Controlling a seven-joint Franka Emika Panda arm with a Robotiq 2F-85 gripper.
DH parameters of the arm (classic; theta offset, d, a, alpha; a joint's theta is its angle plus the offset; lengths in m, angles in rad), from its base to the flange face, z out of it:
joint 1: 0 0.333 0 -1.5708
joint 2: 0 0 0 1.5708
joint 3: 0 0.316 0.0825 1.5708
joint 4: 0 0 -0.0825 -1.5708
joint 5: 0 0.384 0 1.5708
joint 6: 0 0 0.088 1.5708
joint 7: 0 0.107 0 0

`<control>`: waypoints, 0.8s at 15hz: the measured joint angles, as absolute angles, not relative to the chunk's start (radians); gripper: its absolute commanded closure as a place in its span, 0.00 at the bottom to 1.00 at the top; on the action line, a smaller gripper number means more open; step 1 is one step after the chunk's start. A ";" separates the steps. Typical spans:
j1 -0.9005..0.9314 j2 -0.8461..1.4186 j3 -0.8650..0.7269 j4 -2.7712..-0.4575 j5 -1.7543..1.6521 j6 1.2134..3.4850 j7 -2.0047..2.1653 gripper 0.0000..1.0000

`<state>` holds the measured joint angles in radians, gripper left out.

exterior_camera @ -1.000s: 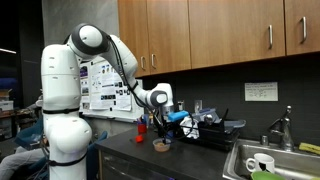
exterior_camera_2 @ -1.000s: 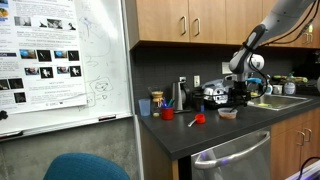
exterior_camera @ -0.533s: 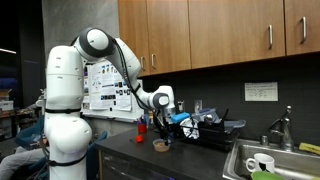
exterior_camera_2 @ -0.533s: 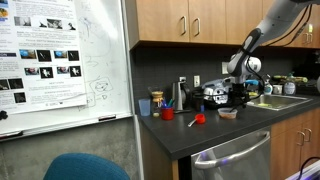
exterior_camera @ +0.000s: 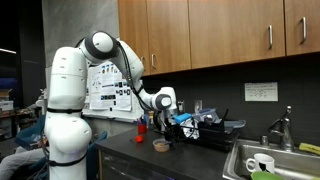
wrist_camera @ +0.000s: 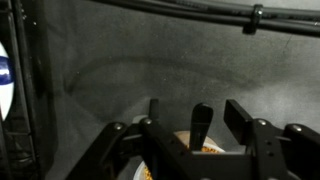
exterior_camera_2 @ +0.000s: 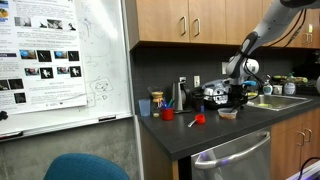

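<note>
The end effector (exterior_camera: 160, 127) hangs at the rim of the small bowl (exterior_camera: 160, 146), which sits on the counter (exterior_camera: 192, 160). Its jaws are partly open. A red cup (exterior_camera: 141, 128) stands near the bowl.

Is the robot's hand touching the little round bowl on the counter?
Cannot tell. In the wrist view the hand hangs at the rim of the small round bowl, too dark to show contact or gap.
</note>
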<state>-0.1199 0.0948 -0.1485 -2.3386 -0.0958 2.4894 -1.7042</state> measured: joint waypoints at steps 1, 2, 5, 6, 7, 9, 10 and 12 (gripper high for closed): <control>-0.121 0.100 -0.148 -2.336 -0.096 2.490 -1.711 0.71; -0.121 0.103 -0.148 -2.334 -0.096 2.491 -1.718 0.78; -0.124 0.111 -0.146 -2.330 -0.096 2.492 -1.729 0.99; -0.124 0.112 -0.145 -2.329 -0.096 2.492 -1.733 0.99; -0.125 0.113 -0.145 -2.328 -0.096 2.492 -1.736 0.95; -0.125 0.114 -0.144 -2.327 -0.097 2.492 -1.739 0.95; -0.125 0.114 -0.144 -2.326 -0.100 2.492 -1.740 0.95; -0.125 0.114 -0.144 -2.322 -0.117 2.492 -1.740 0.95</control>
